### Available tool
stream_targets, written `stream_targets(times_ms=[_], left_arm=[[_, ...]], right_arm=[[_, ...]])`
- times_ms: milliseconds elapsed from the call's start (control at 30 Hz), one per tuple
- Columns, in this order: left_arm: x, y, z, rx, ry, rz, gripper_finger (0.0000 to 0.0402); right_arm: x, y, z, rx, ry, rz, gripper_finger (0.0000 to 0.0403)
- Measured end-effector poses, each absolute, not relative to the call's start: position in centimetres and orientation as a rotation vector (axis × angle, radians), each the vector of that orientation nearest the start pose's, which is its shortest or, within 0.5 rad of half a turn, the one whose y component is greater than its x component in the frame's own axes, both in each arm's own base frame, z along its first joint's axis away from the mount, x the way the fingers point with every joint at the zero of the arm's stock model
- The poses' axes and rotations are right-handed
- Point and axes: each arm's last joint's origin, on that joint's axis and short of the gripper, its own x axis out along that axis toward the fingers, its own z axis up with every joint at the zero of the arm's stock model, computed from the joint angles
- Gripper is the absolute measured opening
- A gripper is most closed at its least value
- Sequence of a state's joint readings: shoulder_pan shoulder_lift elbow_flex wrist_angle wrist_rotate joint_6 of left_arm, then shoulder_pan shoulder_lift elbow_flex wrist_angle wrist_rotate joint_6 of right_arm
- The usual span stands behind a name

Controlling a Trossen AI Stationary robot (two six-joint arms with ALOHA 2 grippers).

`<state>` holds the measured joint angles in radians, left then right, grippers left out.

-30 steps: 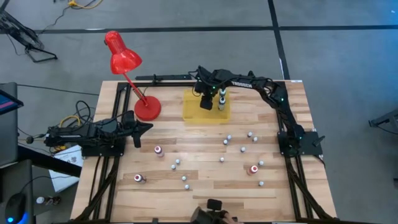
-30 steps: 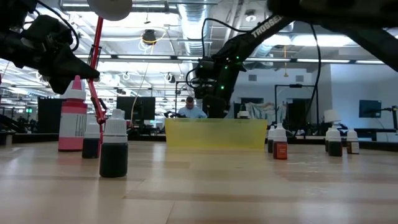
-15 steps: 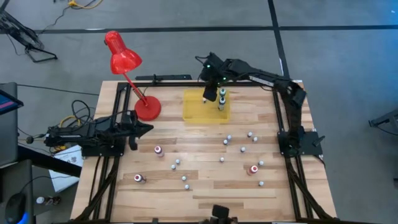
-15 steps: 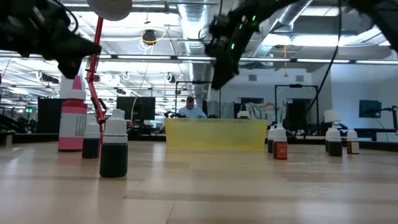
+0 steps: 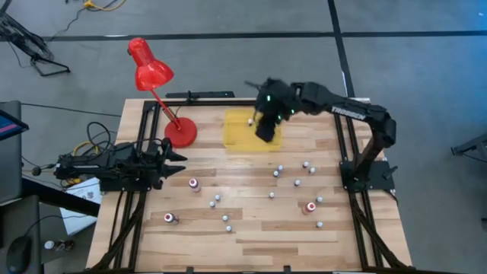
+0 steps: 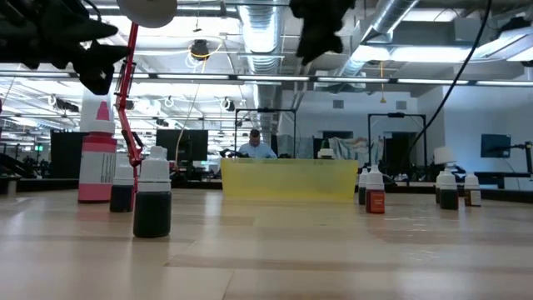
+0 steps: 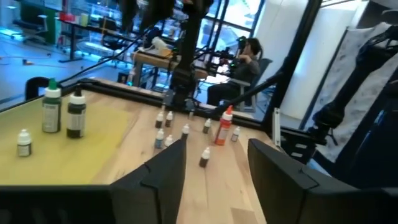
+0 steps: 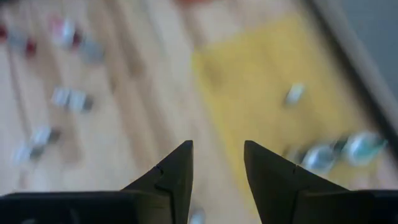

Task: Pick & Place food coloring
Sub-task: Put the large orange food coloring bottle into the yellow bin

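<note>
Dark left gripper [image 5: 176,157] waits at nine o'clock, fingers apart and empty. Tiny pale-capped food coloring bottles [image 5: 280,169] dot the wood toward five o'clock; three stand in the yellow tray [image 5: 237,129]. Right gripper [image 5: 265,129], fingers parted, hangs above them; a low swing could topple them.

One camera is looking straight down on the whole tabletop [image 5: 251,228]. Another is sitting at tabletop height, facing level across toward the yellow tray [image 6: 287,178] and the room behind. Each wrist camera is peering forward past its own fingers, both also catching that tray.
</note>
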<state>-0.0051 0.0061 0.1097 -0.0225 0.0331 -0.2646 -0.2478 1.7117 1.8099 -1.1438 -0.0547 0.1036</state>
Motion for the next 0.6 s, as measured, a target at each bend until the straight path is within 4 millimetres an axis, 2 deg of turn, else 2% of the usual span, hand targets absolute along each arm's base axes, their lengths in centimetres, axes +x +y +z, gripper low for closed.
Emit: stream_targets(times_ms=[167, 300, 467, 600], left_arm=[[9.0, -0.2, 19.8, -0.263, -0.073, -0.055, 0.0175], [9.0, -0.2, 19.8, -0.266, -0.073, -0.055, 0.0175], [9.0, -0.2, 19.8, -0.271, -0.073, -0.055, 0.0175], [9.0, -0.2, 19.8, -0.302, -0.072, -0.055, 0.0175]], right_arm=[[31.8, -3.8, 35.3, 0.329, 1.312, -0.224, 0.0128], [31.2, -0.3, 34.5, 0.386, 1.469, -0.276, 0.0129], [31.1, 4.0, 34.4, 0.385, 1.481, -0.250, 0.0141], [30.7, 6.7, 34.4, 0.393, 1.473, -0.263, 0.0163]])
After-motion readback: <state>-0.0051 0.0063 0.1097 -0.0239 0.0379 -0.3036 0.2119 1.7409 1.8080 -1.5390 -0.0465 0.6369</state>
